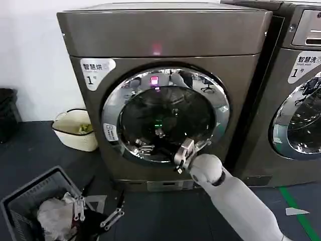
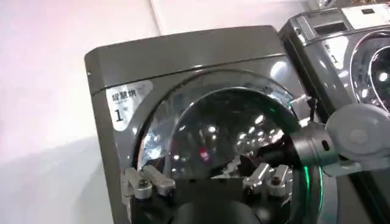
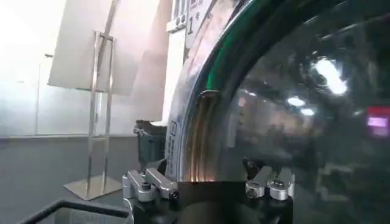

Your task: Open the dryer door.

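The dryer door (image 1: 165,115) is a round chrome-rimmed porthole of dark glass in the front of the bronze-grey machine (image 1: 165,35), and it looks closed against that front. My right arm reaches up from the lower right. My right gripper (image 1: 183,156) is at the door's lower left rim, open. In the right wrist view the chrome rim (image 3: 195,134) runs just ahead of the right gripper (image 3: 207,178), between its spread fingers. My left gripper (image 1: 98,212) hangs low at the front left, open and holding nothing. The left gripper (image 2: 207,181) faces the dryer door (image 2: 225,134) from a distance.
A second grey machine (image 1: 296,100) with a similar round door stands close on the right. A cream basket (image 1: 75,129) sits by the dryer's left side. A dark crate (image 1: 25,203) with laundry lies at the front left. Green tape (image 1: 301,213) marks the floor.
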